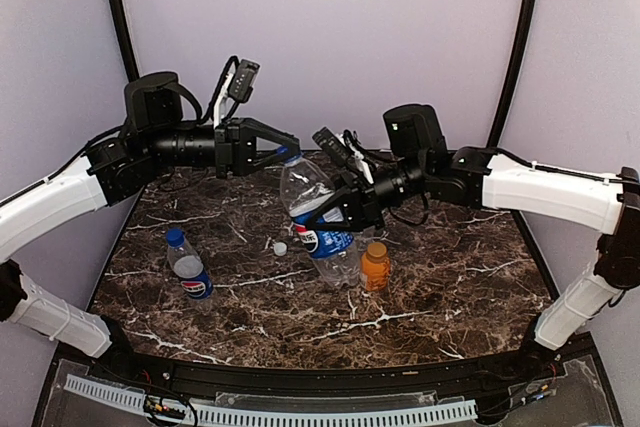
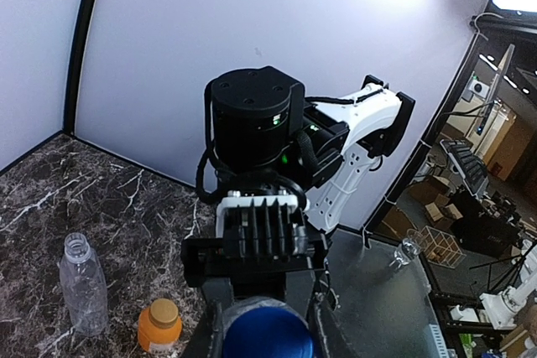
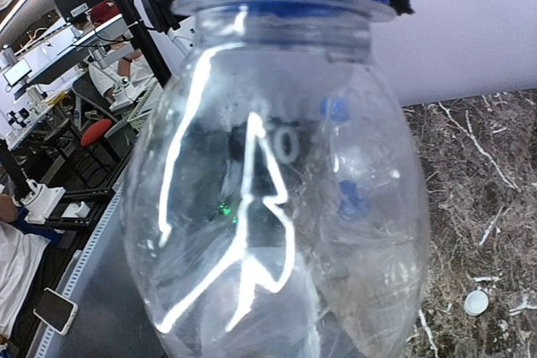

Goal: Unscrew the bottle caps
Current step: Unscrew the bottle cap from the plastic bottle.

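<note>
A large clear Pepsi bottle (image 1: 306,195) with a blue label is tilted above the table's middle. My right gripper (image 1: 336,209) is shut on its body; in the right wrist view the bottle (image 3: 277,207) fills the frame and hides the fingers. My left gripper (image 1: 284,153) is shut on its blue cap (image 2: 267,334), fingers (image 2: 215,334) pressed to both sides. A small Pepsi bottle (image 1: 189,267) stands at the left, its blue cap (image 1: 175,236) on. An orange bottle (image 1: 375,267) with its cap (image 2: 161,312) on stands beside an uncapped clear bottle (image 2: 82,284). A white cap (image 1: 280,248) lies loose.
The dark marble table (image 1: 450,287) is walled in by pale panels at the back and sides. A black rail and a white cable strip (image 1: 300,412) run along the near edge. Both arms reach inward over the table's back half.
</note>
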Robot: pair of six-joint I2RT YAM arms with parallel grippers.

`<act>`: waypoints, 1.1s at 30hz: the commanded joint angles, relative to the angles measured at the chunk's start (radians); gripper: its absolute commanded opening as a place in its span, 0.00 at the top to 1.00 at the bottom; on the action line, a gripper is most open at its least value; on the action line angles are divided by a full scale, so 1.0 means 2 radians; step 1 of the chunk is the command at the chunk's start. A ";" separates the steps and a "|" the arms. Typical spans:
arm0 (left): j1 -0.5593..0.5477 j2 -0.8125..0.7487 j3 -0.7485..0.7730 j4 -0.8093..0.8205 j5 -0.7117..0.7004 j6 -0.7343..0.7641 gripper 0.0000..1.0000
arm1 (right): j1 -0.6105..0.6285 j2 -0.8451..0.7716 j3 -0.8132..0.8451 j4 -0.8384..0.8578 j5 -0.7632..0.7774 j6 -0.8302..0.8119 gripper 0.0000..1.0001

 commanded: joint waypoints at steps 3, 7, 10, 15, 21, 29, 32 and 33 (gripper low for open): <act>-0.002 -0.002 -0.009 0.022 -0.043 -0.044 0.99 | 0.006 -0.001 0.020 -0.002 0.124 0.009 1.00; -0.006 -0.010 -0.017 -0.006 -0.156 -0.097 1.00 | 0.015 0.000 0.004 0.033 0.226 0.039 1.00; -0.015 -0.011 -0.016 -0.026 -0.257 -0.126 1.00 | 0.035 0.010 -0.002 0.050 0.325 0.040 1.00; -0.028 -0.002 -0.011 -0.059 -0.346 -0.134 0.97 | 0.054 0.021 -0.011 0.077 0.393 0.039 1.00; -0.027 -0.040 -0.038 -0.015 -0.302 -0.076 0.41 | 0.053 0.013 -0.014 0.070 0.313 0.006 1.00; -0.021 -0.091 -0.031 -0.057 -0.190 0.059 0.09 | 0.046 -0.004 -0.010 0.025 0.125 -0.051 1.00; -0.018 -0.100 -0.029 -0.065 -0.126 0.082 0.08 | 0.042 -0.007 -0.009 0.022 0.071 -0.052 1.00; -0.018 -0.101 -0.028 -0.068 -0.115 0.087 0.09 | 0.041 -0.008 -0.007 0.022 0.054 -0.052 1.00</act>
